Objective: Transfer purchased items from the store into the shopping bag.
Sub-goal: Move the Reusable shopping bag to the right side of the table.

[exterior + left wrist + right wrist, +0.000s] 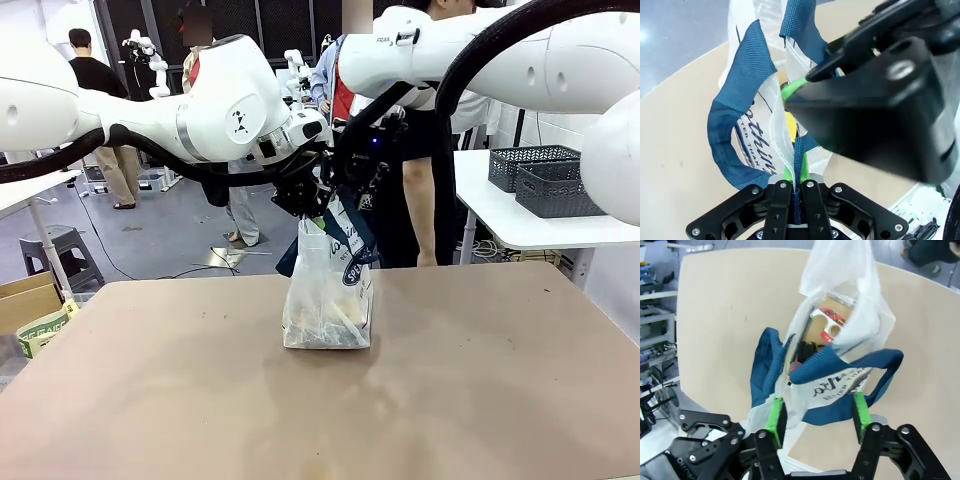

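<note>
The shopping bag (pixel 327 300), translucent white with navy straps, stands at the middle of the brown table and is held up by its top. My left gripper (pixel 300 205) is shut on the bag's rim and a strap (pixel 796 182). My right gripper (pixel 352 172) is right beside it. In the right wrist view that gripper (pixel 817 412) is open, with the bag's rim and a blue strap (pixel 840 365) between its green pads. Inside the bag lie a brown kraft packet (pixel 827 322), a yellowish piece (pixel 790 122) and pale tube-like pieces (pixel 322 325).
A person (pixel 420 200) stands just behind the bag at the table's far edge, one arm hanging down. Two dark grey lattice baskets (pixel 545 180) sit on a white side table at the back right. A cardboard box (pixel 30 310) stands off the table's left edge.
</note>
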You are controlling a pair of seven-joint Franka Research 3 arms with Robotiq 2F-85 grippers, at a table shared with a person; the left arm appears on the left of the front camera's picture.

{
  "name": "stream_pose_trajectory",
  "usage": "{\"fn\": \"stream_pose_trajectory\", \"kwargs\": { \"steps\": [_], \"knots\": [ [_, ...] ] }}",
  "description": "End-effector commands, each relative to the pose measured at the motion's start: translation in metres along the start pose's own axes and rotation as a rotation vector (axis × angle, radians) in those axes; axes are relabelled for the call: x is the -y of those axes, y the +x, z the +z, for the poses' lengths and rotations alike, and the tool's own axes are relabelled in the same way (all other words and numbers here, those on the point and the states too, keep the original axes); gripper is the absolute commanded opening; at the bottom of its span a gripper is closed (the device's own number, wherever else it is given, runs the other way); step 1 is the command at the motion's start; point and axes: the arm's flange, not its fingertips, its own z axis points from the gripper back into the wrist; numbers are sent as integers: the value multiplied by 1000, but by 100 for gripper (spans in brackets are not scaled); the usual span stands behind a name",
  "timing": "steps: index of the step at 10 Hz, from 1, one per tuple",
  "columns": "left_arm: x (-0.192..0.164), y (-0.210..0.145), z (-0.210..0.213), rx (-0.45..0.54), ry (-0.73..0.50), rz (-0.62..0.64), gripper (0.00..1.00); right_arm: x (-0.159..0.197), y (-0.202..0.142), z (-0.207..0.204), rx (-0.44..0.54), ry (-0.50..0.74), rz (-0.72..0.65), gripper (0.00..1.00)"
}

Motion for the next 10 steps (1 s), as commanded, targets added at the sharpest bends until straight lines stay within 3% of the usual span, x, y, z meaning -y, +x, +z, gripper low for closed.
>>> {"fn": "stream_pose_trajectory", "kwargs": {
  "steps": [1,4,8,10],
  "knots": [
    [-1,0,1,1,-10,7,0,23,-20,-7,-2,61,-13,100],
    [-1,0,1,1,-10,7,0,57,-53,16,71,173,132,100],
    [-1,0,1,1,-10,7,0,85,-122,52,227,306,333,100],
    [-1,0,1,1,-10,7,0,97,-150,63,158,302,518,100]
  ]
}}
